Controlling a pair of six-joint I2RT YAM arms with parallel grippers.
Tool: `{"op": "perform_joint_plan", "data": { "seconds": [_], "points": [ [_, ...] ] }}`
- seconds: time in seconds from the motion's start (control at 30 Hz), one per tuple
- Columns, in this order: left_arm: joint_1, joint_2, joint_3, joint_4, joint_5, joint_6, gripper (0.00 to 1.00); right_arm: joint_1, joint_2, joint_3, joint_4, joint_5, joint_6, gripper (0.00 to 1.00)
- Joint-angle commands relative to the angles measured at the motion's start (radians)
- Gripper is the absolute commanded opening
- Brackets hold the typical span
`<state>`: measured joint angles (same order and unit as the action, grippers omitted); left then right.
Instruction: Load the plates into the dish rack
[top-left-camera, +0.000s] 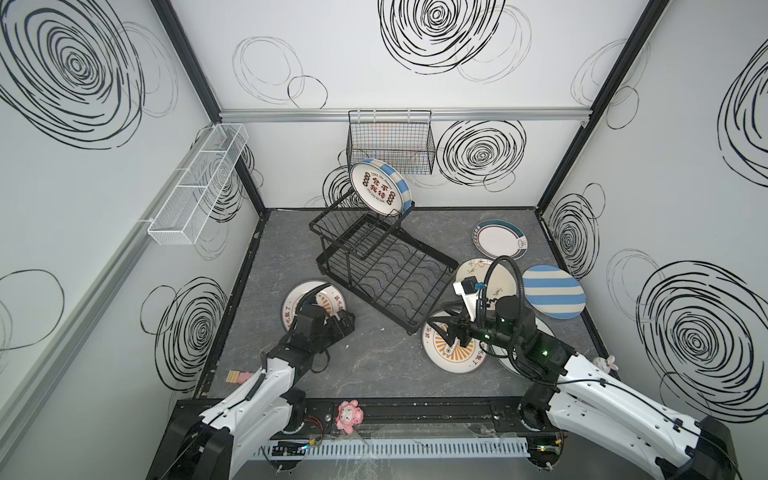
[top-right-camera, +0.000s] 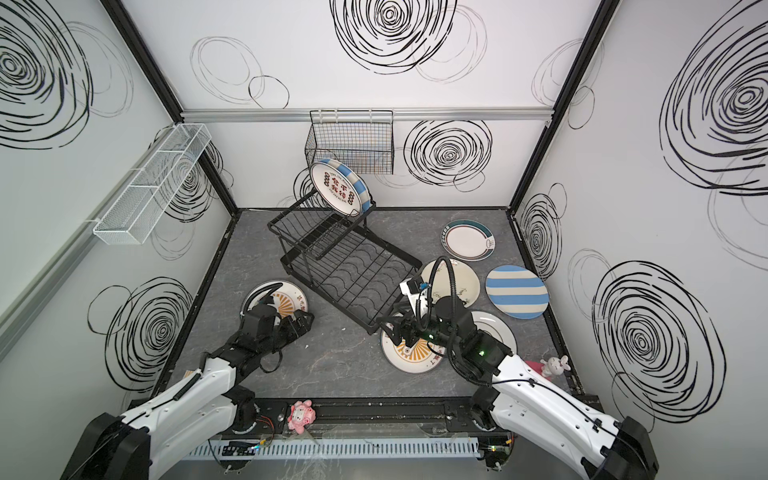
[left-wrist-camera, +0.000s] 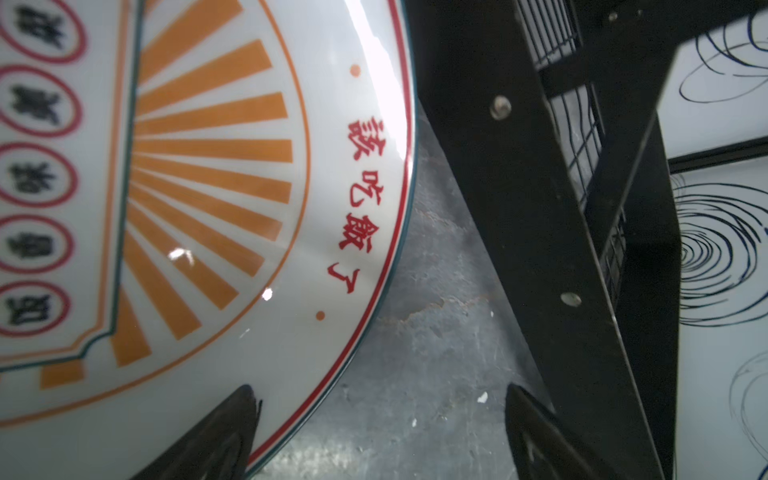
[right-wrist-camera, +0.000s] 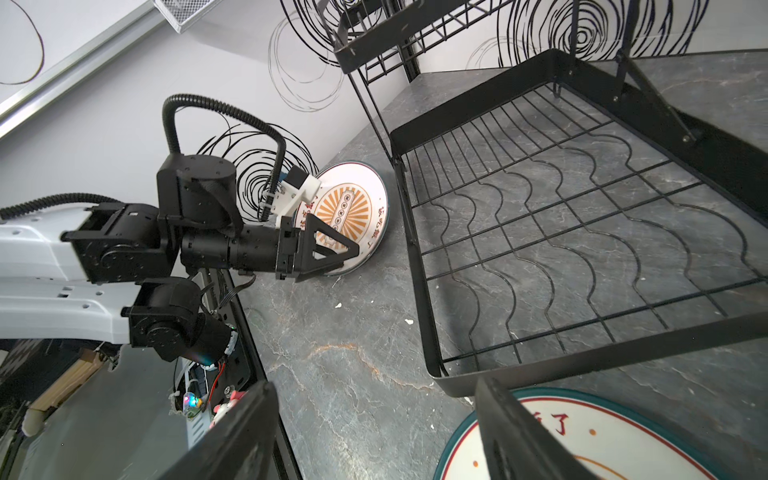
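Observation:
The black dish rack (top-left-camera: 434, 251) stands mid-table. On its upper tier lean a white plate with red characters (top-left-camera: 376, 189) and a blue-striped plate (top-left-camera: 392, 174) behind it. My left gripper (left-wrist-camera: 378, 390) is open at the edge of a sunburst plate (left-wrist-camera: 208, 166) lying flat left of the rack (left-wrist-camera: 519, 208). One of its fingers is over the rim, the other over bare table. My right gripper (right-wrist-camera: 374, 384) is open and raised at the rack's near corner (right-wrist-camera: 419, 266). One of its fingers is over a second sunburst plate (right-wrist-camera: 602, 440), also seen in a top view (top-left-camera: 453, 357).
Right of the rack lie a teal-rim plate (top-left-camera: 498, 241), a floral plate (top-left-camera: 505, 282), a blue-striped plate (top-left-camera: 552, 297) and a plate under the right arm (top-right-camera: 494, 328). A black mesh basket (top-left-camera: 390, 145) and a white one (top-left-camera: 199, 183) hang on the walls. A pink toy (top-left-camera: 349, 415) sits at the front.

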<state>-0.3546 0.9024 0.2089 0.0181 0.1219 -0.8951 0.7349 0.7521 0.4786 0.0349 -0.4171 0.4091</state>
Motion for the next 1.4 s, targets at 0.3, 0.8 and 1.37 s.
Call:
{"op": "perform_joint_plan", "data": {
  "seconds": [0.3, 0.8, 1.37],
  "points": [
    [-0.385, -0.015, 0.107, -0.302, -0.208, -0.209, 0.96, -0.046, 0.160, 0.106, -0.051, -0.100, 0.052, 0.79],
    [0.091, -0.003, 0.325, -0.330, -0.287, 0.227, 0.96, 0.209, 0.439, 0.137, 0.187, -0.057, 0.241, 0.77],
    [0.342, 0.224, 0.256, -0.032, -0.090, 0.300, 0.96, 0.327, 0.810, 0.224, 0.581, 0.008, 0.610, 0.73]
  ]
}}
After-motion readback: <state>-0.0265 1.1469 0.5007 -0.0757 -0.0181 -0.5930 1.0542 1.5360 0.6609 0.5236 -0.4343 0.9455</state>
